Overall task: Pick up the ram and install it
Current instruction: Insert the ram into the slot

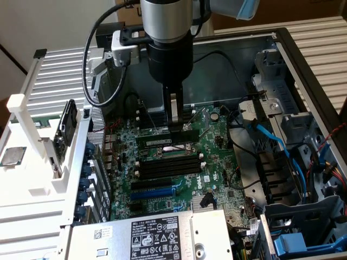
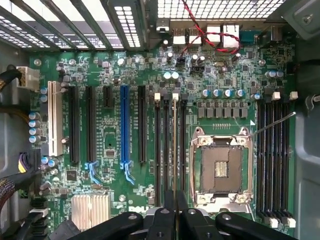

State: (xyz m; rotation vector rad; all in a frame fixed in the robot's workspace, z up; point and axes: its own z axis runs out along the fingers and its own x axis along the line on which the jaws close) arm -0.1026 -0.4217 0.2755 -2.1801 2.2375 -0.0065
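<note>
The ram (image 1: 159, 141) is a long thin dark green stick with a small pale label, held level over the motherboard inside the open computer case. My gripper (image 1: 174, 130) reaches straight down onto its upper edge and is shut on it. In the wrist view the ram (image 2: 175, 150) is seen edge-on between the black fingers (image 2: 162, 220) of the gripper (image 2: 175, 205). It runs along an inner slot of a bank of black memory slots (image 2: 158, 150) with white end clips. I cannot tell whether it touches the slot.
The CPU socket (image 2: 221, 165) lies beside that bank, with a second bank of memory slots (image 2: 272, 155) beyond it. A blue expansion slot (image 2: 124, 125) lies on the other side. Blue cables (image 1: 271, 141), a drive cage (image 1: 303, 227) and a labelled metal box (image 1: 157, 235) crowd the case.
</note>
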